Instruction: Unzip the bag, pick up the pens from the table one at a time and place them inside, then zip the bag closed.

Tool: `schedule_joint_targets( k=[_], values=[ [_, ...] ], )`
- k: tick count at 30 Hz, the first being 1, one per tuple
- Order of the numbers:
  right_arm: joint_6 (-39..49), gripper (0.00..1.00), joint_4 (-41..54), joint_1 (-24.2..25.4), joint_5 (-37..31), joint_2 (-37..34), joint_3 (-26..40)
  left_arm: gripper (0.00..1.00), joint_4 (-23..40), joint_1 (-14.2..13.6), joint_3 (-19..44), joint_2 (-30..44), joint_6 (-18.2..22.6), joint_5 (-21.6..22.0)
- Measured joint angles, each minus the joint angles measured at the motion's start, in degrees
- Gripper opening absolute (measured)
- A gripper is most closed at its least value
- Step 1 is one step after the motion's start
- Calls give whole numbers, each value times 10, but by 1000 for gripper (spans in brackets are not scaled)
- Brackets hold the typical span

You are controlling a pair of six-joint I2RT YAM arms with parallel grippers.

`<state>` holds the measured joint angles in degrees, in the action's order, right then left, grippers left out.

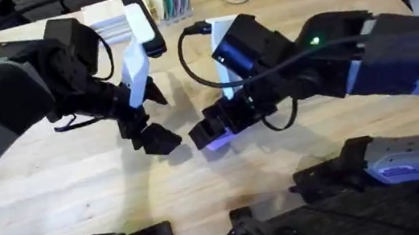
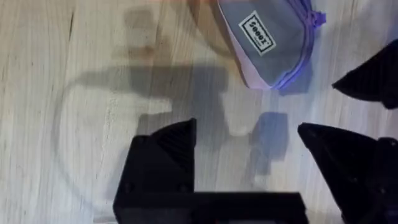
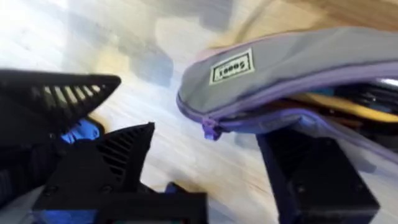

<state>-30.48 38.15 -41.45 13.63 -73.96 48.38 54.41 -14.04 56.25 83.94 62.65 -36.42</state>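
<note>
Wooden table (image 1: 79, 175), lavender bag (image 2: 264, 43)

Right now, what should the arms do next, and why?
Probably close the right gripper on the pull tab. The bag gapes open with a yellow pen inside, and the tab seems to lie between its open fingers.

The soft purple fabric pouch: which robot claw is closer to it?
Right. The right gripper sits at the soft purple fabric pouch, one finger under it; the left gripper hangs open just beside it.
</note>
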Motion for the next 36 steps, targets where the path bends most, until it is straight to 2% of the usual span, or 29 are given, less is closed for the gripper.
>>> schedule_joint_targets(
  k=[2,7,9,13,15,18,27,31,36],
  values=[
    [-3,920,-10,0,-3,-7,0,993,0,0,0,0,0,0],
    [-8,818,-21,0,-15,-17,-1,992,0,0,0,0,0,0],
    [-9,721,-24,0,-22,-18,-2,992,0,0,0,0,0,0],
    [-12,466,-32,0,-28,-19,-3,993,0,0,0,0,0,0],
    [-13,374,-37,-1,-26,-19,-3,993,0,0,0,0,0,0],
    [-13,293,-39,-1,-22,-19,-3,993,0,0,0,0,0,0],
    [-12,157,-37,-2,-20,-19,-3,993,0,0,0,0,0,0],
    [-12,43,-35,-2,-21,-19,-3,993,0,0,0,0,0,0],
    [-13,32,-33,-2,-21,-14,-3,993,0,0,0,0,0,0]
  ],
)
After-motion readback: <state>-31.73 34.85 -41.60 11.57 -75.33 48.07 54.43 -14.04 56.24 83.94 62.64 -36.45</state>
